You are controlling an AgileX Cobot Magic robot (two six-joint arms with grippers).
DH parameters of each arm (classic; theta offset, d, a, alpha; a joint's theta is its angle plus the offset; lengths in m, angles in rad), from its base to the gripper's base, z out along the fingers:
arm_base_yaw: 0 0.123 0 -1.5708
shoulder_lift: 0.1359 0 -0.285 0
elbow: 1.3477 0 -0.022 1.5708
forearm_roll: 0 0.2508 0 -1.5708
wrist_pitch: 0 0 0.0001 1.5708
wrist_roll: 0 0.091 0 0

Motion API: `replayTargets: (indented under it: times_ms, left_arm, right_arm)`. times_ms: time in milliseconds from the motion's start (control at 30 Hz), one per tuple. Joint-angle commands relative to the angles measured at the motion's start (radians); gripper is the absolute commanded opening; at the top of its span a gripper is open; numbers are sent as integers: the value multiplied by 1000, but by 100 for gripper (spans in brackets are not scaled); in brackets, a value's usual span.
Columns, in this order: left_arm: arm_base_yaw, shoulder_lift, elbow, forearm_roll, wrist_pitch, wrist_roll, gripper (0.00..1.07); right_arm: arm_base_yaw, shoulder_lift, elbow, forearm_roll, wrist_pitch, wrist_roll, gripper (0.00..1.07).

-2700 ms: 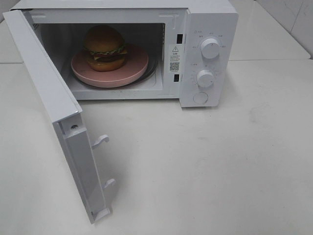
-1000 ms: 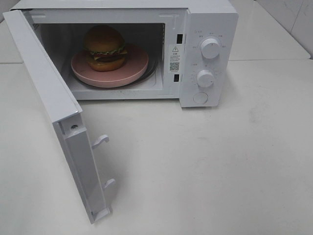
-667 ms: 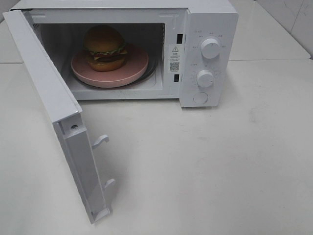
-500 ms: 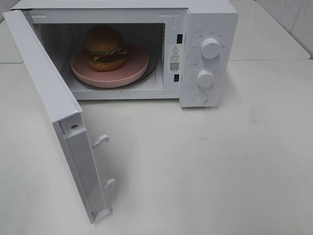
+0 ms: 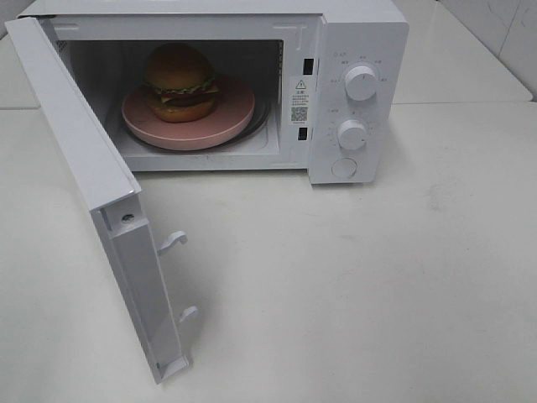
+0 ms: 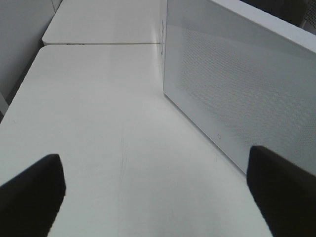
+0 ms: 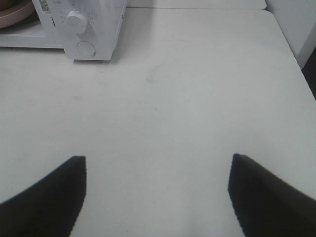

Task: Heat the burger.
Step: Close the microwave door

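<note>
The burger (image 5: 180, 81) stands upright, dome on top and its stack running vertical, on the pink plate (image 5: 231, 117) inside the open microwave (image 5: 361, 34), left of the plate's middle. Only the high view shows it whole. My left wrist view gives just the door (image 6: 237, 94) and the worktop (image 6: 98, 108); my right wrist view gives the dial (image 7: 76, 21). My left hand (image 6: 153, 157) and right hand (image 7: 158, 159) are both spread and empty.

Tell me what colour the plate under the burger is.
Pink. The plate under the burger shows best in the exterior high view.
</note>
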Motion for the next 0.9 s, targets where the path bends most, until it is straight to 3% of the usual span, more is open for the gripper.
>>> replayTargets:
  times_ms: [33, 67, 133, 233, 300, 333, 400, 567, 767, 833, 900]
  left_arm:
    - [4, 78, -7, 7, -55, -5, 70]
    - [4, 78, -7, 7, -55, -5, 70]
    - [4, 140, -7, 7, -95, -5, 50]
    - [4, 162, -7, 6, -110, -5, 44]
    - [4, 245, -7, 9, -169, -5, 14]
    - [4, 245, -7, 9, -169, -5, 14]
    - [4, 313, 0, 11, -240, 24, 0]
    - [4, 413, 69, -23, -448, 102, 0]
    - [4, 482, 139, -95, -650, 109, 0]
    - [4, 545, 211, -106, -865, 109, 0]
    - [4, 558, 227, -101, -906, 109, 0]
  right_arm:
    - [-7, -27, -1, 3, -11, -9, 76]
    - [-7, -27, -1, 3, -11, -9, 76]
    - [-7, -27, -1, 3, -11, -9, 76]
    - [-7, -27, -1, 3, -11, -9, 76]
    - [-7, -27, -1, 3, -11, -9, 76]
    - [-7, -27, -1, 3, -11, -9, 76]
    - [-7, -27, -1, 3, -11, -9, 76]
    - [-7, -27, -1, 3, -11, -9, 76]
    - [-7, -27, -1, 3, -11, -9, 76]
    - [-7, -27, -1, 3, -11, -9, 76]
    - [-7, -27, -1, 3, -11, -9, 76]
